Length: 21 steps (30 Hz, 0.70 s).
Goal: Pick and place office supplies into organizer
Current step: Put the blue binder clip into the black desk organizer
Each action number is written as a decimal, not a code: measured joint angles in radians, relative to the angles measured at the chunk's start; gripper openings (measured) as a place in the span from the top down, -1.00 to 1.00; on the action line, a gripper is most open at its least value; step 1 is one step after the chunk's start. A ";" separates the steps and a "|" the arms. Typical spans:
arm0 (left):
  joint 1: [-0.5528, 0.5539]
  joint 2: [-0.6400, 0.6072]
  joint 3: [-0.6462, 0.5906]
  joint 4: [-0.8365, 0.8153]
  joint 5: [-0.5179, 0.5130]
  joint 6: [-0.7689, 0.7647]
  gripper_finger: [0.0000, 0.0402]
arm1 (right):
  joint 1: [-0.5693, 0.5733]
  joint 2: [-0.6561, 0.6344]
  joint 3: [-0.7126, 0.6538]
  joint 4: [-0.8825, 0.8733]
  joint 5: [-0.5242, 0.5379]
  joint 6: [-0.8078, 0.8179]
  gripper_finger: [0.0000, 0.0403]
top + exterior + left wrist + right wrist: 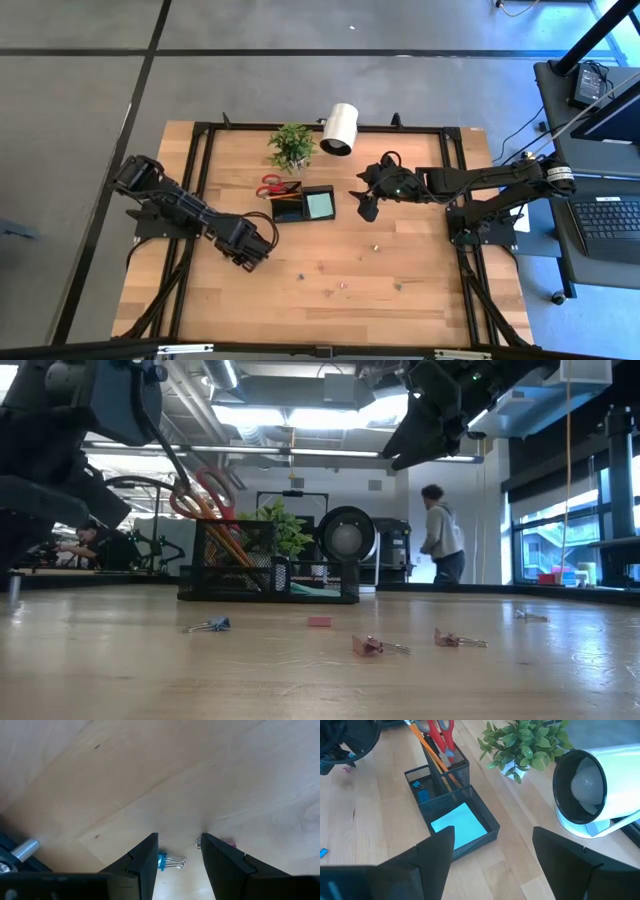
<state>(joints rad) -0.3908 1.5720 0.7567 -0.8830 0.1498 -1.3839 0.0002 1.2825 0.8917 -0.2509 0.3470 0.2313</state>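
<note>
The left hand (179,865), open and empty, hovered over a blue clip (170,862); next move: descend and close.

Grey concrete floor (80,120), ceiling striplights (300,415), windows (555,520) at right, person (440,535) centre-right, laptop desk (600,150) far right.

A finger hid most of a pink clip (229,843). The frame cut off the scissors' (438,731) handles. Tabletop clips (341,284) were mere specks.
</note>
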 joint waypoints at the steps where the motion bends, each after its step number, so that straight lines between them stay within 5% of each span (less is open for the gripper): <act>1: -0.004 0.000 0.000 -0.005 0.002 0.015 0.27 | 0.000 0.000 0.000 0.000 0.000 0.000 -0.35; 21: -0.009 -0.001 -0.004 -0.042 0.008 0.170 0.28 | 0.000 0.000 0.000 -0.001 0.000 -0.007 -0.35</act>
<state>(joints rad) -0.3996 1.5711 0.7528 -0.9245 0.1581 -1.2144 0.0002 1.2826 0.8917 -0.2516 0.3470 0.2247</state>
